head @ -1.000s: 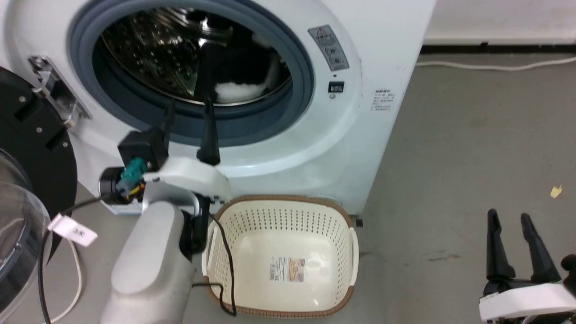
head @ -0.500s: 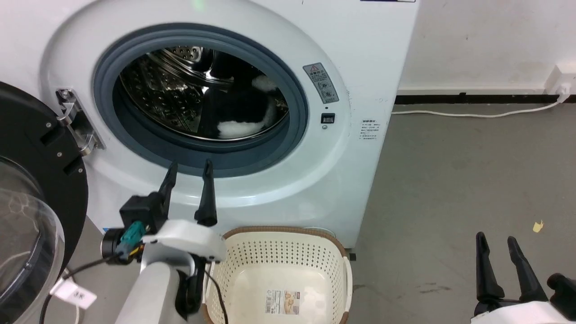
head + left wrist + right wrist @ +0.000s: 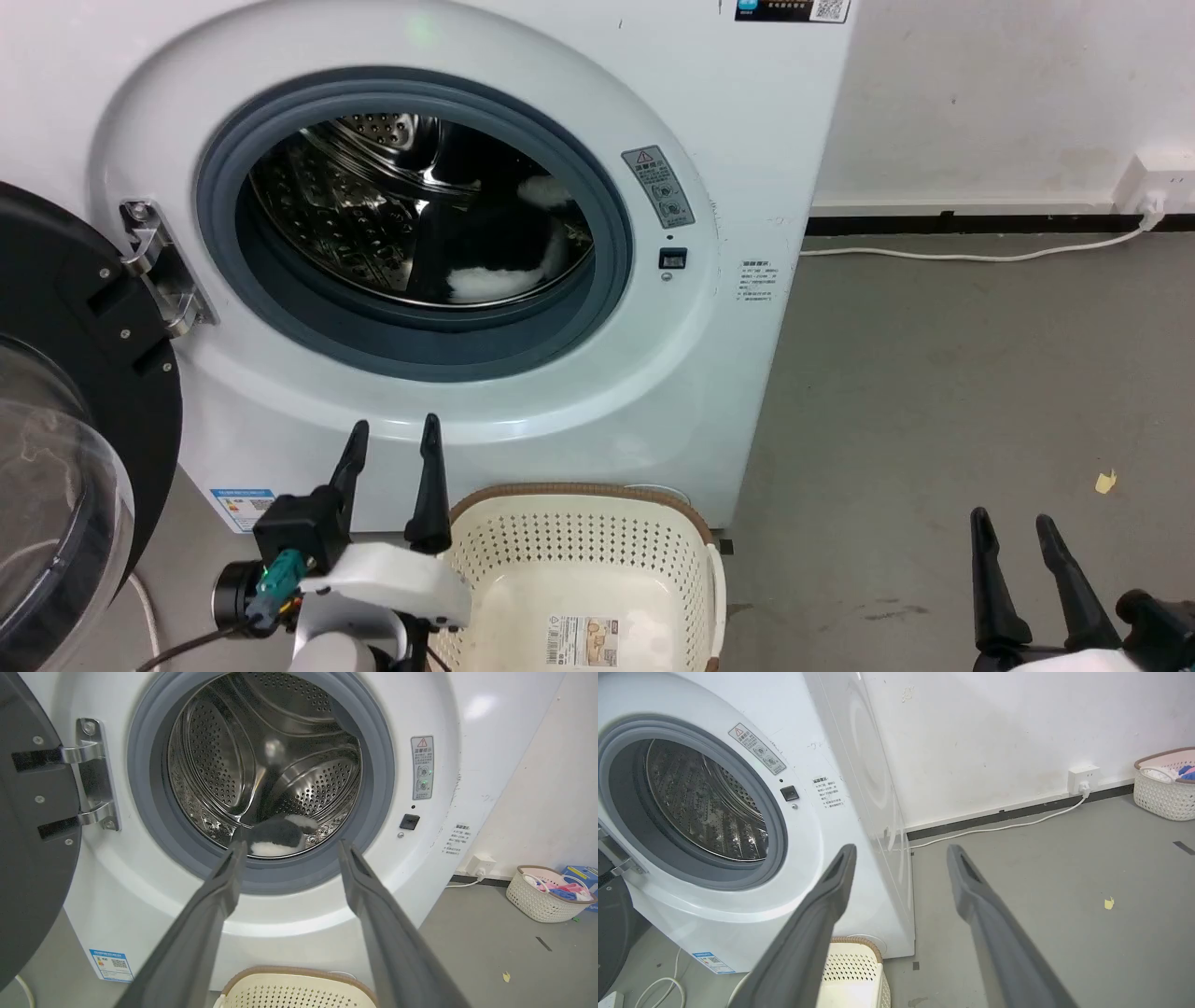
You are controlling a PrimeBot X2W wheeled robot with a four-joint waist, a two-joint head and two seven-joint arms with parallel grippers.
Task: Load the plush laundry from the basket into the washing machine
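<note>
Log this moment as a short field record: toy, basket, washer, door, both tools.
plush toy: lying inside the drum, black fur and a white patch showing
basket: on the floor by the machine's front, no laundry in it
washing machine: porthole uncovered
door: swung open to the left
left tool: open, holding nothing, outside the porthole
right tool: open, holding nothing, right of the basket
</note>
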